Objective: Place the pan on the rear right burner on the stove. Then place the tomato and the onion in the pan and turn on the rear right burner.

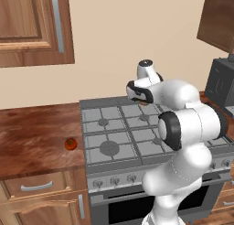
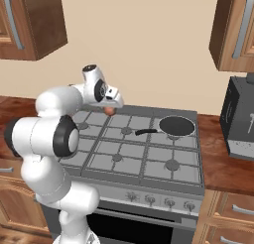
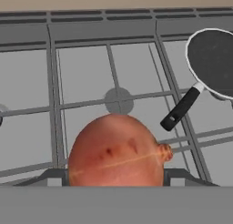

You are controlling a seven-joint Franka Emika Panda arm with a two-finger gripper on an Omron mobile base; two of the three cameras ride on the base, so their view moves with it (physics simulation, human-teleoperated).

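My gripper (image 2: 110,109) hangs over the rear middle of the stove (image 2: 144,158), shut on the onion (image 3: 116,152), a pale tan-pink ball that sits between the two dark fingertips (image 3: 57,176) in the hand view. The black pan (image 2: 176,125) rests on the rear right grate with its handle (image 3: 181,109) pointing left toward the gripper; it covers the rear right burner. The pan is empty. Off to the left of the stove, the red-orange tomato (image 1: 71,143) lies on the wooden counter (image 1: 36,137).
A dark appliance (image 2: 240,119) stands on the counter right of the stove. Wooden wall cabinets (image 1: 32,27) hang above on both sides. A row of knobs (image 2: 158,201) runs along the stove front. My own arm (image 1: 183,123) blocks the right half of the stove in the left base view.
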